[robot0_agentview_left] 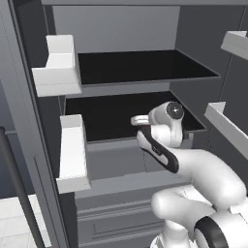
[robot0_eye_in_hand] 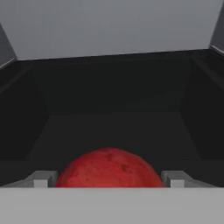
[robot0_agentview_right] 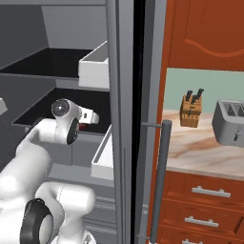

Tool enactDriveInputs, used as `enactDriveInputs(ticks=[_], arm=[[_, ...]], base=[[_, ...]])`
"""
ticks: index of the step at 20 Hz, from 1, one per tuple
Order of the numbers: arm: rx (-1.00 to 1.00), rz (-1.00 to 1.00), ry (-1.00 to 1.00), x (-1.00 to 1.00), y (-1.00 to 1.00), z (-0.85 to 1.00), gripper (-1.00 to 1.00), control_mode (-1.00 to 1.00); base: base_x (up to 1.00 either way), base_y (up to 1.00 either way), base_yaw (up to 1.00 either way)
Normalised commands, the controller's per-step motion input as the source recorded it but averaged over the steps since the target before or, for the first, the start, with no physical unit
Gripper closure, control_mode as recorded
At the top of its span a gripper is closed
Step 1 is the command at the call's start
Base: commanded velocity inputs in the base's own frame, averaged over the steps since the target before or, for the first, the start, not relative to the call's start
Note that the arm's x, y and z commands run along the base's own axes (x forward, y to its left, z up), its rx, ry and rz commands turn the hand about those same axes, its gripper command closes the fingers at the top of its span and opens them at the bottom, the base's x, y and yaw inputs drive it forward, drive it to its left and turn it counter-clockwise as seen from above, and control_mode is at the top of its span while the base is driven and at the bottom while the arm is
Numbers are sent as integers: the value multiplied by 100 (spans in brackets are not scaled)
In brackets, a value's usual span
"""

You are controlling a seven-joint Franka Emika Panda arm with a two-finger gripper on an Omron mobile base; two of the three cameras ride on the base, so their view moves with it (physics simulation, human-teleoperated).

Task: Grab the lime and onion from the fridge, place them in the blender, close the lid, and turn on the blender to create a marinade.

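Hand view: the end effector [robot0_eye_in_hand: 109, 180] stands spread, fingertips [robot0_eye_in_hand: 41, 178] either side of the red onion [robot0_eye_in_hand: 109, 168] on the fridge's black shelf [robot0_eye_in_hand: 113, 127].

Left base view: fridge [robot0_agentview_left: 131, 29] open, white door bins [robot0_agentview_left: 58, 68].

Right base view: knife block [robot0_agentview_right: 190, 110] and toaster [robot0_agentview_right: 229, 123] on the worktop [robot0_agentview_right: 200, 152].

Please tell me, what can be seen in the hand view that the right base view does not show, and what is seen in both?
Hand view alone: the open tool with its fingertips on either side of the onion, in a black-walled fridge shelf.
Right base view alone: a knife block, a toaster, the marble counter and the fridge's bar handle.
Both: the onion, a small red patch in the right base view, and the shelf.
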Motion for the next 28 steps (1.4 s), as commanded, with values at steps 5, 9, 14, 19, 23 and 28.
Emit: enactDriveInputs(ticks=[5, 9, 14, 19, 23, 28], arm=[[0, 2, -5, -100, 1, 100, 100, -100], [-1, 0, 2, -95, 0, 100, 100, -100], [-4, -3, 5, -81, 0, 82, 100, -100], [-3, -6, 6, -63, -2, 46, 100, -100], [0, -2, 2, -57, -33, 24, 100, -100], [0, 0, 0, -56, -36, 2, 100, -100]], base=[[0, 0, 0], [0, 0, 0], [0, 0, 0], [0, 0, 0], [0, 0, 0], [0, 0, 0]])
